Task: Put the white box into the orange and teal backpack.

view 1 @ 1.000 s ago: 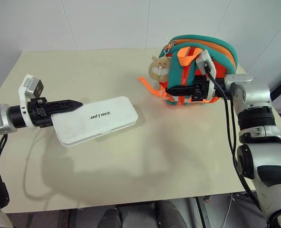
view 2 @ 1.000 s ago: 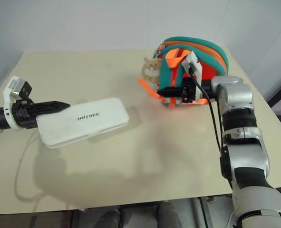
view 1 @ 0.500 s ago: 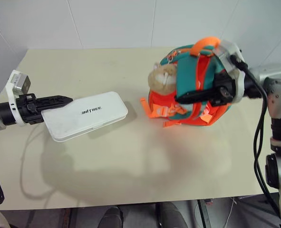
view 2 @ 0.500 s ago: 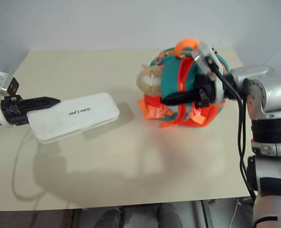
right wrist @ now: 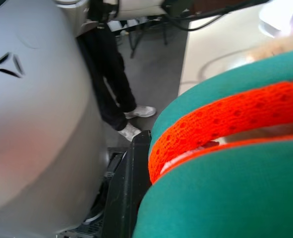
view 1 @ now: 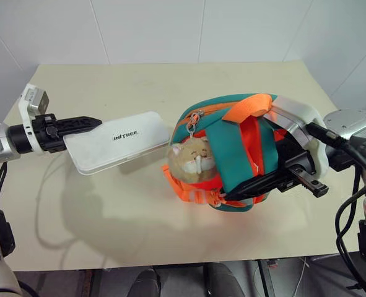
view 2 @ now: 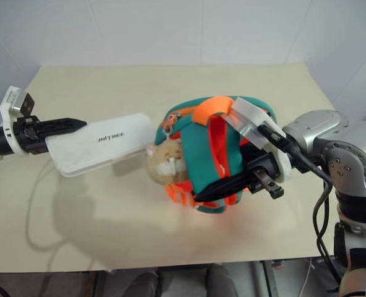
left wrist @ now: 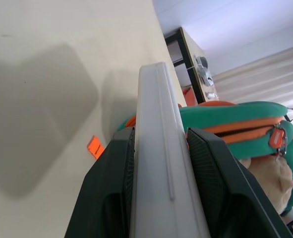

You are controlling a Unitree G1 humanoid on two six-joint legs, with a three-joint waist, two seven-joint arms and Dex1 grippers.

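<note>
Right gripper point(view 1: 257, 184) is clamped on the straps of the orange and teal backpack point(view 1: 232, 151), holding it near the front of the bench point(view 1: 139, 210), plush toy point(view 1: 192, 159) facing forward. Left gripper point(view 1: 83, 124) grips one end of the white box point(view 1: 117, 141), held above the bench, its free end just beside the backpack.

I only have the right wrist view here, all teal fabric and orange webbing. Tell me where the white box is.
Observer: The white box is held above the table by the left gripper, clamped at one end.
Operator: Give me the gap to the bag.
Observer: Its free end nearly reaches the orange and teal backpack, close to the zipper pull.
Operator: Report the zipper.
Observer: In the left wrist view the zipper line looks closed near the pull.
</note>
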